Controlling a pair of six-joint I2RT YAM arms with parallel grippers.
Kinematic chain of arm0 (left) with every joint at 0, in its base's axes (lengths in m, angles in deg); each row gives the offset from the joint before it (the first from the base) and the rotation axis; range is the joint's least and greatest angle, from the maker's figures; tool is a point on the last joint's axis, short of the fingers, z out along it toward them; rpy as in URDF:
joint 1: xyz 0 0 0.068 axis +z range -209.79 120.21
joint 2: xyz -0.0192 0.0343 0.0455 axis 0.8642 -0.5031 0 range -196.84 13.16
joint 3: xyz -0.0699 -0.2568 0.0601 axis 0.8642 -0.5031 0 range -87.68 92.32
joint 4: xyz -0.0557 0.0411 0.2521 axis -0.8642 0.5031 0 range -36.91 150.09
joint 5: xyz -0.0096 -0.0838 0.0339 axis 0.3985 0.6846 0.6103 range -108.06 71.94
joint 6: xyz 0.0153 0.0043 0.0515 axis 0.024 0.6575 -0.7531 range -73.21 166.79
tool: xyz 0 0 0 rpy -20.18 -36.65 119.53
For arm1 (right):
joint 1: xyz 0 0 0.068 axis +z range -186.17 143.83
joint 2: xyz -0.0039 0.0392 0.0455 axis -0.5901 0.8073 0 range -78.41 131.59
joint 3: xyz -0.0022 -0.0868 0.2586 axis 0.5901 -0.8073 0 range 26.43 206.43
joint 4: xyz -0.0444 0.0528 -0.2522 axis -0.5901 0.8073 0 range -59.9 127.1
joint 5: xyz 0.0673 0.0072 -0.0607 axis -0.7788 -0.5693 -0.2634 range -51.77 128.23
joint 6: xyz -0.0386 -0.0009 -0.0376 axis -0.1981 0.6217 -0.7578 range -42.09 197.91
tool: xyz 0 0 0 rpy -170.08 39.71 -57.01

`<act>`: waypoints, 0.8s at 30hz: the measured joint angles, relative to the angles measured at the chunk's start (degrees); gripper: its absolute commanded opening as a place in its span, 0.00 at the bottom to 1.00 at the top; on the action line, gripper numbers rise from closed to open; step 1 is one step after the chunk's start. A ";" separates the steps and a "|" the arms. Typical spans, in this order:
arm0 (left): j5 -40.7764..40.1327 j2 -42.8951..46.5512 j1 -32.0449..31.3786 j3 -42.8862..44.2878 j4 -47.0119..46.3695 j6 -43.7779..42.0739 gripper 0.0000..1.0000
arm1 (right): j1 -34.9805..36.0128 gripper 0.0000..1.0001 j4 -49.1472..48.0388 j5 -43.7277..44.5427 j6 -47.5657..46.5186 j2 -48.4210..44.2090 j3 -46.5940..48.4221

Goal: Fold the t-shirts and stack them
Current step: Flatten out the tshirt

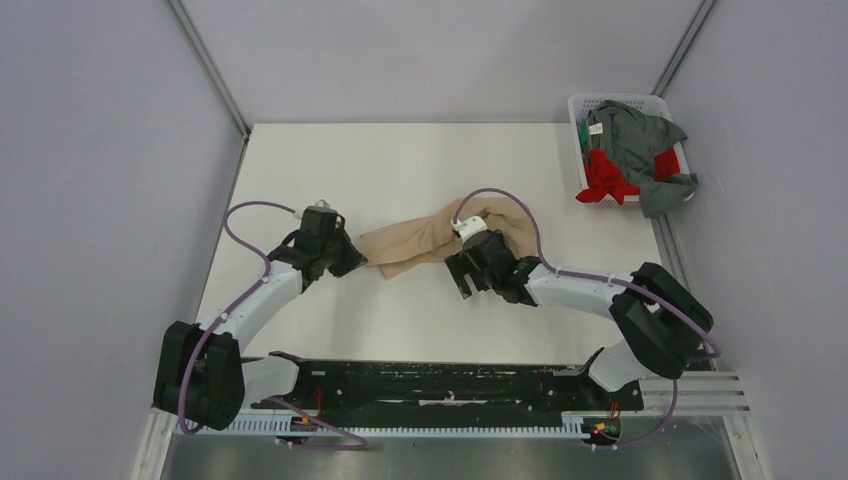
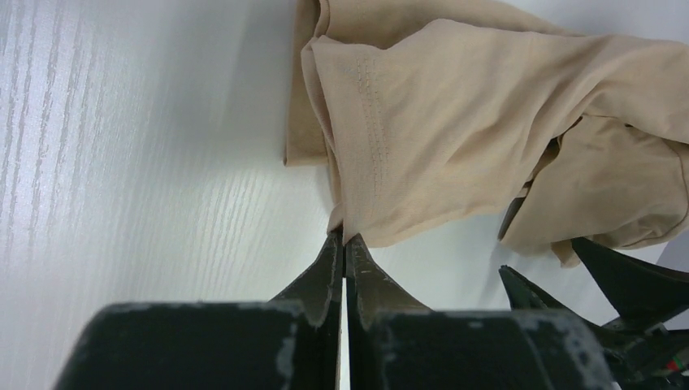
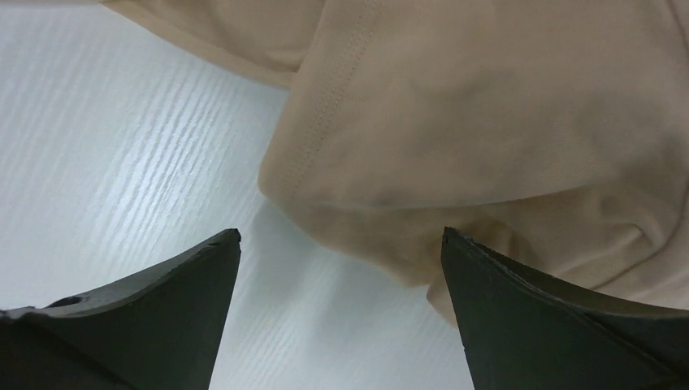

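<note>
Tan t-shirt (image 1: 415,245) corner pinched by left gripper (image 2: 344,240); right gripper (image 3: 340,232) spread wide.

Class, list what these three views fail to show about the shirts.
Top view: red shirt partly buried under grey-green shirt in basket.
Top view: right gripper covers part of tan shirt.
Both wrist views: frame edges cut off tan shirt, so its overall shape is unknowable.
</note>
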 measured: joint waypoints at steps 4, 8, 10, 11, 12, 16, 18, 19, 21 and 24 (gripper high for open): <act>0.04 0.00 0.00 0.00 0.04 -0.02 0.02 | 0.15 0.91 -0.90 2.27 0.87 4.63 1.18; 0.09 0.00 0.00 0.00 0.04 0.00 0.02 | 0.22 0.84 -2.58 4.28 2.40 7.96 2.93; 0.02 0.00 0.00 0.00 0.09 -0.02 0.02 | 0.24 0.77 -4.22 5.35 3.43 8.81 3.06; -0.13 0.00 0.00 0.00 0.17 -0.02 0.02 | 0.24 0.68 -4.79 6.14 4.20 9.09 3.06; -0.20 0.00 0.00 0.00 0.33 -0.02 0.02 | 0.26 0.57 -5.03 6.56 4.55 9.25 3.04; -1.16 0.00 0.00 0.00 1.88 -0.02 0.02 | 0.31 0.20 -5.77 10.10 6.78 9.46 2.05; -2.40 0.00 -0.04 0.28 2.93 -0.02 0.02 | 0.31 0.16 -6.29 11.32 6.91 8.94 1.14; -3.58 0.00 -0.11 0.61 3.63 -0.04 0.02 | 0.31 0.15 -6.54 11.78 6.93 8.28 0.33; -6.08 -0.02 -0.11 1.73 5.20 -0.04 0.02 | 0.24 0.01 -6.67 12.31 6.29 5.73 -1.84; -9.64 -0.63 -0.09 4.83 7.21 -0.31 0.02 | 0.24 0.00 -6.27 12.83 4.66 -0.55 -4.85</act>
